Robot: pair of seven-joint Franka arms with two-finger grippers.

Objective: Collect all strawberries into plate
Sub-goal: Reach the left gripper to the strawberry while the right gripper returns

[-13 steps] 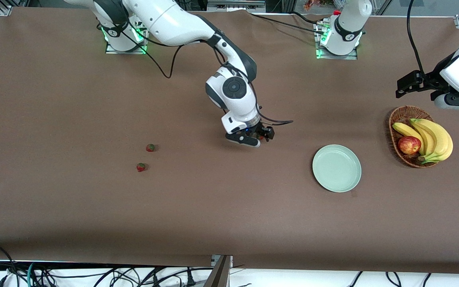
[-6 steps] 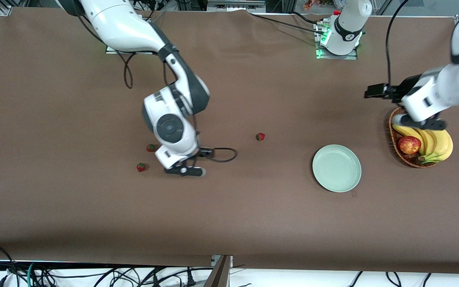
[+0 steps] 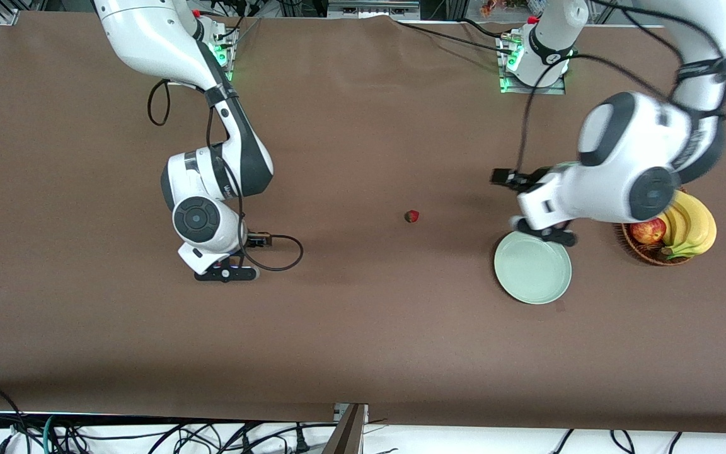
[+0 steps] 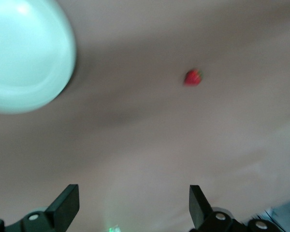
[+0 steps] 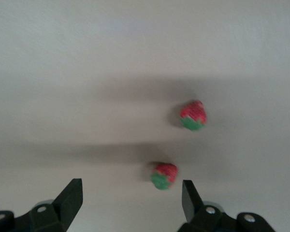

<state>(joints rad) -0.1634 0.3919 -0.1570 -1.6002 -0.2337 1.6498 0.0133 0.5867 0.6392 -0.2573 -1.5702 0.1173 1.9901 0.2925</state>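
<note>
Though the front view hides two strawberries under the right gripper (image 3: 227,272), one strawberry (image 3: 411,216) lies bare on the worktop (image 3: 363,340), well apart from the left gripper (image 3: 542,234), which hangs over the plate's (image 3: 533,277) rim; a basket (image 3: 643,251) of fruit sits beside the plate. In the left wrist view its fingers (image 4: 67,205) stand wide and empty. In the right wrist view wide fingers (image 5: 70,198) flank one berry (image 5: 164,175), another (image 5: 193,115) just ahead (small, light, probably slippery): pinch across the red body.
</note>
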